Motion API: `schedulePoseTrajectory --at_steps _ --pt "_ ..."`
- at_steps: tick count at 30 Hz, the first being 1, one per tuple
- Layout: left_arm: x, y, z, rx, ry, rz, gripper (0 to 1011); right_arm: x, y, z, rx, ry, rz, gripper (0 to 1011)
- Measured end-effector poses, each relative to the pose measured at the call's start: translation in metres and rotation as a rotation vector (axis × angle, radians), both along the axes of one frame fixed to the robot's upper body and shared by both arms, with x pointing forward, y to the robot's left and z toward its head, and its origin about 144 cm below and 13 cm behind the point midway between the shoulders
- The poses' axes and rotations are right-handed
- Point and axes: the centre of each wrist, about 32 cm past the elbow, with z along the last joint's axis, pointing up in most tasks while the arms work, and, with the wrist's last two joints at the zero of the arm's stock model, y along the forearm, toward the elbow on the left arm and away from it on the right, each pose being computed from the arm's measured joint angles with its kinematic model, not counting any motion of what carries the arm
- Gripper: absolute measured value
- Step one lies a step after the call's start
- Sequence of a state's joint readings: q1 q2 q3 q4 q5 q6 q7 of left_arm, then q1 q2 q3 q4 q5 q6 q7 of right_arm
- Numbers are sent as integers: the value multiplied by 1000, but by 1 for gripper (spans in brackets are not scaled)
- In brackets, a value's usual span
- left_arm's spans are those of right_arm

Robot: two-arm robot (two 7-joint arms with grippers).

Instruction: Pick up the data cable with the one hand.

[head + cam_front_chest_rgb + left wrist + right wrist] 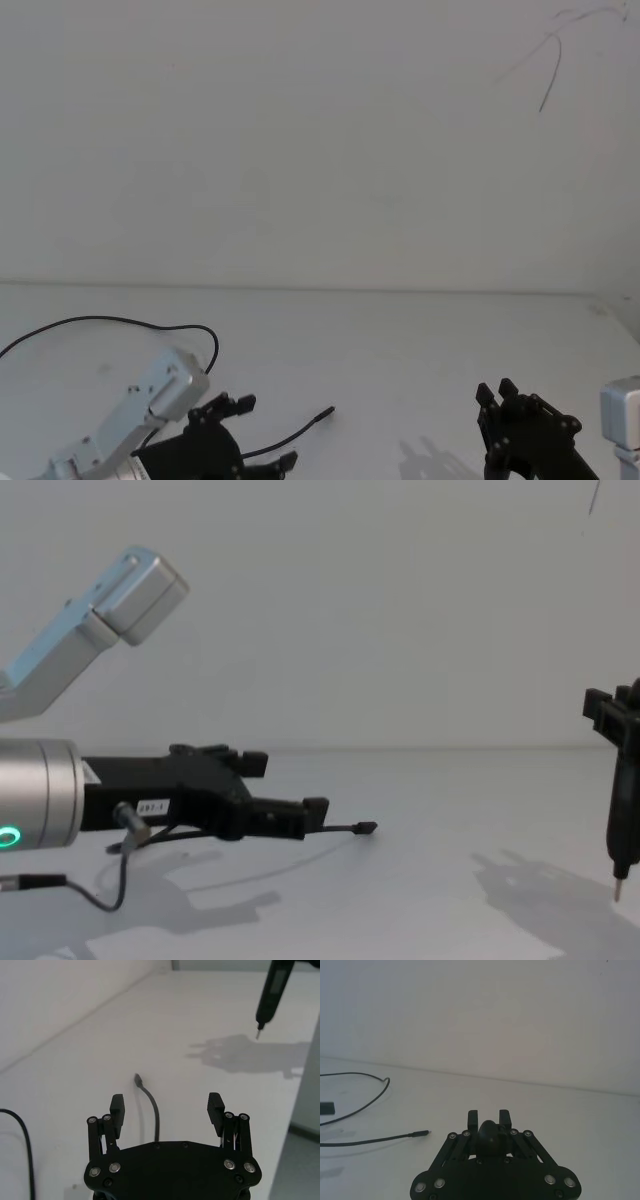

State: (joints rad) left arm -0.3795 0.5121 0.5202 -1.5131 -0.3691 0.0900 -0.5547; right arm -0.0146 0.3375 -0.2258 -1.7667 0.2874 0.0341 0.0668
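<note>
The data cable [156,1120], seemingly untouched, lies below and beyond the left gripper's [166,1103] spread fingers; chest view shows their gap empty

- Bright, even, diffuse light covers the white table [400,340] and wall [300,150].
- Soft grey shadows [540,885] lie under the left gripper [268,432] and right gripper [495,392].

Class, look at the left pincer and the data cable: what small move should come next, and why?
Probably lower the left pincer to the cable, still open. Its fingers are open, the data cable lies below them, and the chest view shows it still above the cable. The right pincer is parked aside.
</note>
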Motion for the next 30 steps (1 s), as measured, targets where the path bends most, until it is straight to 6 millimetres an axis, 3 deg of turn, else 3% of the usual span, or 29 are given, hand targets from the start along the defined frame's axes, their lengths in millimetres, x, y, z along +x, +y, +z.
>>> schedulePoseTrajectory --at_steps 14,30 --pt "-3 4 -7 23 58 -2 1001 0 0 0 0 0 0 250" --pt "-5 -12 -6 9 26 49 1001 0 0 0 0 0 0 250"
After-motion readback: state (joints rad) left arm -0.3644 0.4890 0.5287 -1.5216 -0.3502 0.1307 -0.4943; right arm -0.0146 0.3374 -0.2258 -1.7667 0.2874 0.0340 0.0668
